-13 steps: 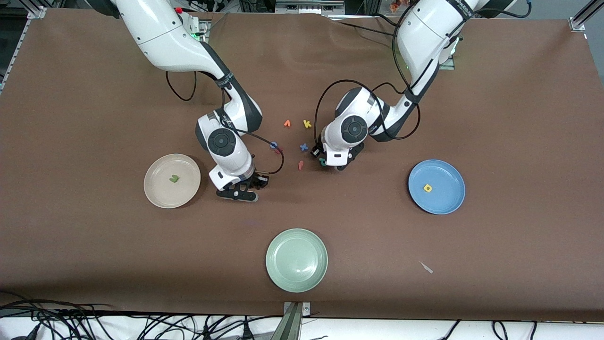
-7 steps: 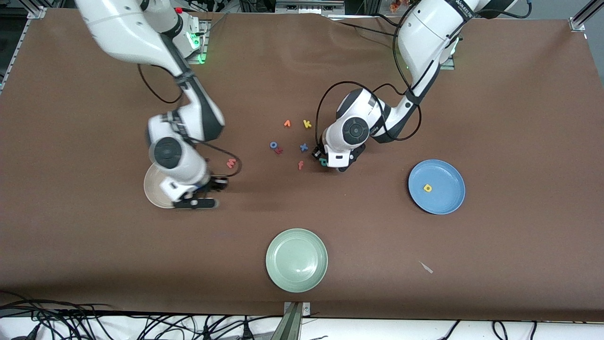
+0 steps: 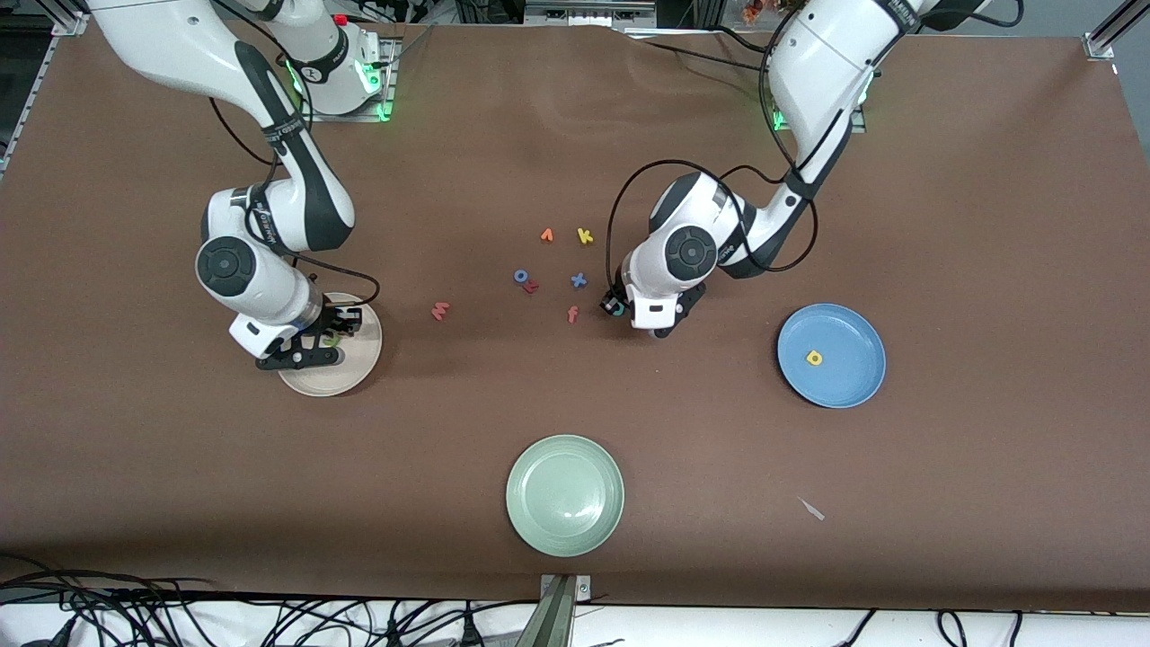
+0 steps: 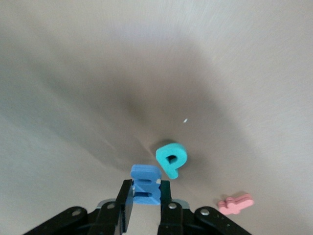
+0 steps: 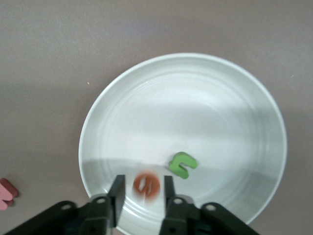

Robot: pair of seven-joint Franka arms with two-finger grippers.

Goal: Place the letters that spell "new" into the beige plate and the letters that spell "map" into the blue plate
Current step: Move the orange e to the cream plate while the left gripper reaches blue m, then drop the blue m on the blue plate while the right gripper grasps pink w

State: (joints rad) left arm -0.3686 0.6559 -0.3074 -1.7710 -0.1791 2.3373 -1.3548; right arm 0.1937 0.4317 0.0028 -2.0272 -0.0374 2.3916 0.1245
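Observation:
My right gripper (image 3: 316,346) hangs over the beige plate (image 3: 352,373), open. The orange e (image 5: 146,186) shows blurred between its fingers with a gap on each side, over the plate (image 5: 195,103). The green n (image 5: 182,165) lies in that plate. The pinkish-red w (image 3: 439,311) lies on the table between the beige plate and the letter cluster. My left gripper (image 4: 146,188) is low at the cluster, shut on the blue m (image 4: 145,184). The teal p (image 4: 171,159) lies just past the m. The yellow a (image 3: 814,358) lies in the blue plate (image 3: 853,332).
Loose letters lie mid-table: an orange one (image 3: 546,235), yellow k (image 3: 585,236), a blue ring letter (image 3: 520,276), dark red z (image 3: 532,287), blue x (image 3: 579,280), orange-red f (image 3: 572,314). A pale green plate (image 3: 564,494) sits nearest the front camera.
My right arm swung from mid-table to over the beige plate and its fingers parted from the orange e. The w came into view. My left gripper closed on the blue m.

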